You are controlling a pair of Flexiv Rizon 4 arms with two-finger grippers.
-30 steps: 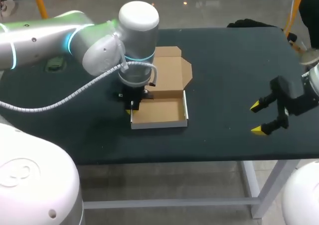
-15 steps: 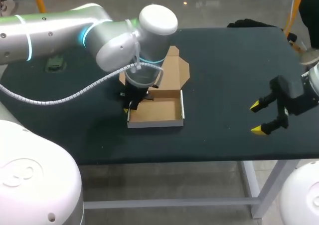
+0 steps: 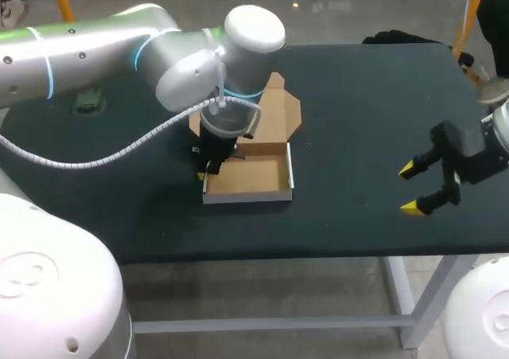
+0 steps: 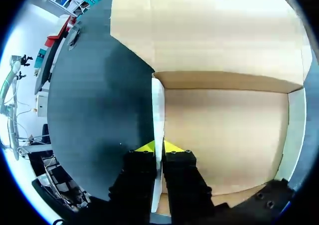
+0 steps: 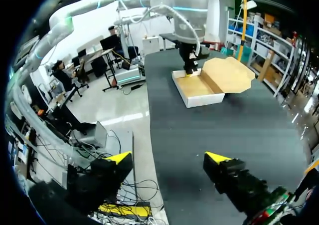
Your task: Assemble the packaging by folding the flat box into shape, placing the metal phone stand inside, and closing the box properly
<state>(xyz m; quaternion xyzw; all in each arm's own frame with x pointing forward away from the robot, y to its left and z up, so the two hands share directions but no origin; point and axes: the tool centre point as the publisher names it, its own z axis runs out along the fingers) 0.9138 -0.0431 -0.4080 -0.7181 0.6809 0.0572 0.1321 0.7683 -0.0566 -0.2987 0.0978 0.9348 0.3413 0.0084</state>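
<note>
A cardboard box point(image 3: 250, 176), brown inside and white outside, sits open on the dark table with its lid point(image 3: 274, 112) lying back behind it. My left gripper point(image 3: 208, 170) stands at the box's left wall point(image 4: 157, 115), one finger inside and one outside, shut on that wall. In the left wrist view the yellow tips pinch the white wall edge; the box floor point(image 4: 224, 135) is bare. My right gripper point(image 3: 415, 187) hangs open over the table's right side, far from the box point(image 5: 199, 88). The metal phone stand lies on the table's back left part.
The dark table point(image 3: 358, 112) stretches wide between the box and my right gripper. Its front edge point(image 3: 318, 251) runs just in front of the box. My left arm point(image 3: 191, 56) hangs over the box's back left corner.
My left arm has swung right, dragging the box a little left and turning it slightly. In the last half second it hardly moved. The right arm stayed still.
</note>
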